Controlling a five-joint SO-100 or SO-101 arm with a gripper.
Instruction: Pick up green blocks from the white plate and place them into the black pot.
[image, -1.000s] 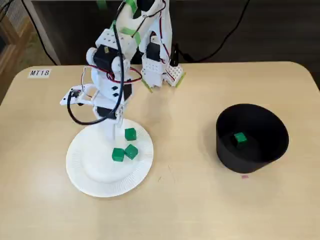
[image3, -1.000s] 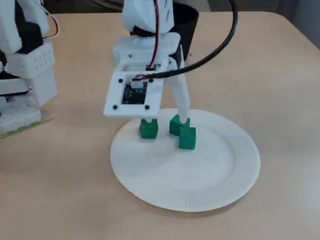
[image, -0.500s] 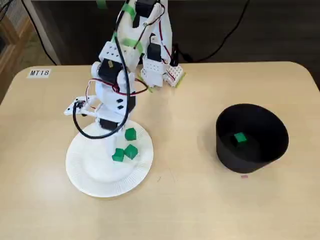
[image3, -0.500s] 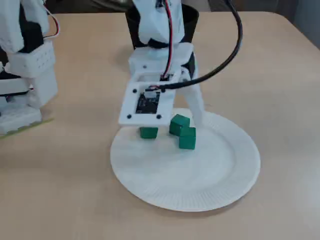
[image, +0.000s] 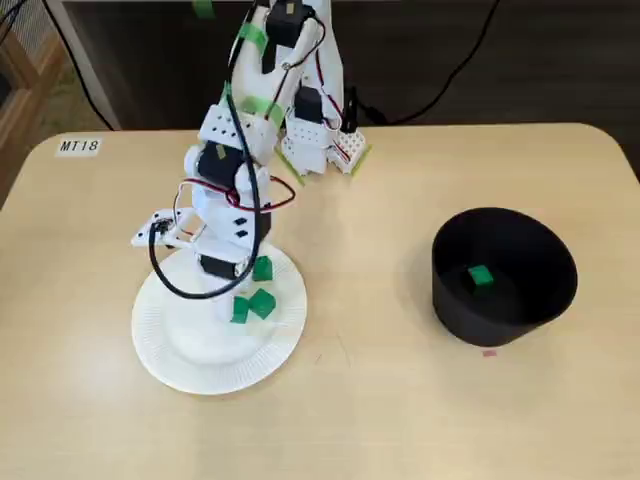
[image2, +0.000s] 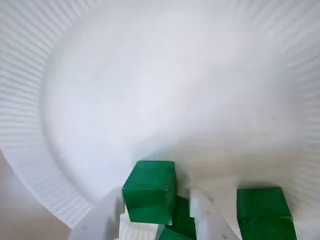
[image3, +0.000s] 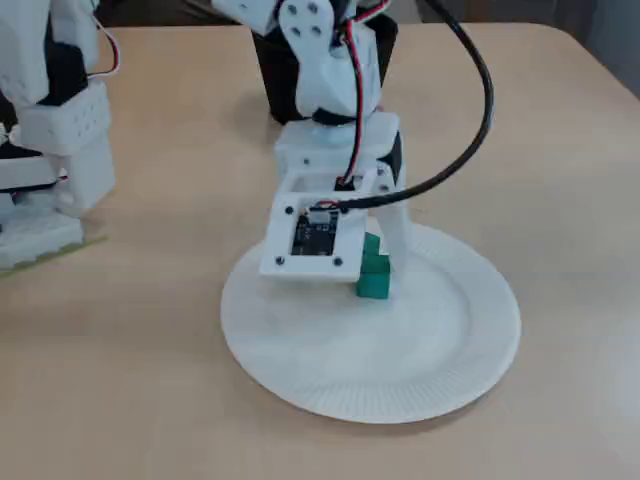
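Two white fingers (image2: 204, 220), set moderately apart, straddling a small green cube block (image2: 149, 189) on a ribbed white paper plate (image2: 150, 75).
Wrist view: the fingers flank the block without clamping it, and a gap shows at its right face. A second green block (image2: 262, 210) lies just right of the fingers, and a third is partly hidden beneath them. A fixed view: the plate sits left on a pale wooden worktop (image: 400, 410), with a round black pot (image: 480, 318) well apart at right holding another green cube (image: 481, 276).

Four green blocks (image: 262, 303), one white plate (image: 180, 345), one black pot (image: 500, 312), one arm (image: 228, 165).
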